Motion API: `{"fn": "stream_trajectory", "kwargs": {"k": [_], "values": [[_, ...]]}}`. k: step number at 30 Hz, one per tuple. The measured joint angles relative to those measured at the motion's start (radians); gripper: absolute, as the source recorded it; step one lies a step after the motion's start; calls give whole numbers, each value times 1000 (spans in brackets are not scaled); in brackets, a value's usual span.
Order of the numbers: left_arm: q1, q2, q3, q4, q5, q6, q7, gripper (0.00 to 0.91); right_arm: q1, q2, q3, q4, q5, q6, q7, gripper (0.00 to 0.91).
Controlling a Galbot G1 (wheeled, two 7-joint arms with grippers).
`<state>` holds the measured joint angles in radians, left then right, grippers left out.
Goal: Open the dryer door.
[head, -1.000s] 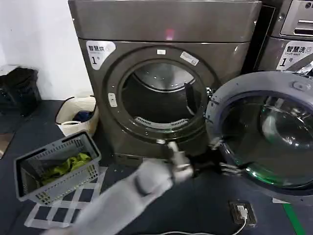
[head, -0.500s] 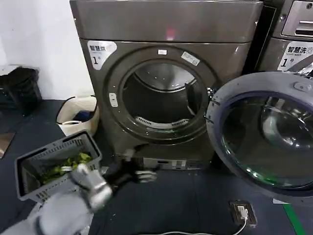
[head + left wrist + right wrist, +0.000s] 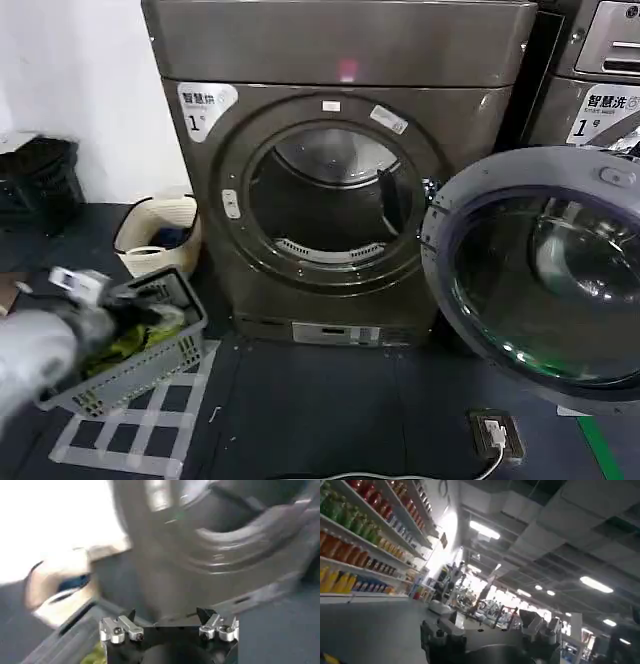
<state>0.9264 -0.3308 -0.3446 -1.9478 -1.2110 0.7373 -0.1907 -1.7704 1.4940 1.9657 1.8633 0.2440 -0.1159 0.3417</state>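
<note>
We reckon the job's done: dryer door [image 3: 540,275] hangs swung wide to the right of the drum opening [image 3: 330,205], nothing left but parking, w/ left end effector [image 3: 169,626] spread, empty, low by the laundry basket [image 3: 150,350]; right end effector [image 3: 490,632] also spread, pointing at a ceiling.

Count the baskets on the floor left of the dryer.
2. A grey slatted basket with green cloth sits front left, by the left tool. A cream basket stands behind it against the wall. Others may be hidden.
</note>
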Motion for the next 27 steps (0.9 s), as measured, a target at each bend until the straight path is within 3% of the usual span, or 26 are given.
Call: {"fn": "stream_trajectory", "kwargs": {"k": [8,16,27], "values": [[-13,140,43,116,-336,0,-78,907,19,3,-51,-24,-21,19,-3,907],[-3,234,57,174,-512,-1,-107,907,24,6,-90,-31,-36,34,-2,907],[-23,212,57,260,-523,-1,-135,907,36,28,-113,0,-42,36,-5,907]]}}
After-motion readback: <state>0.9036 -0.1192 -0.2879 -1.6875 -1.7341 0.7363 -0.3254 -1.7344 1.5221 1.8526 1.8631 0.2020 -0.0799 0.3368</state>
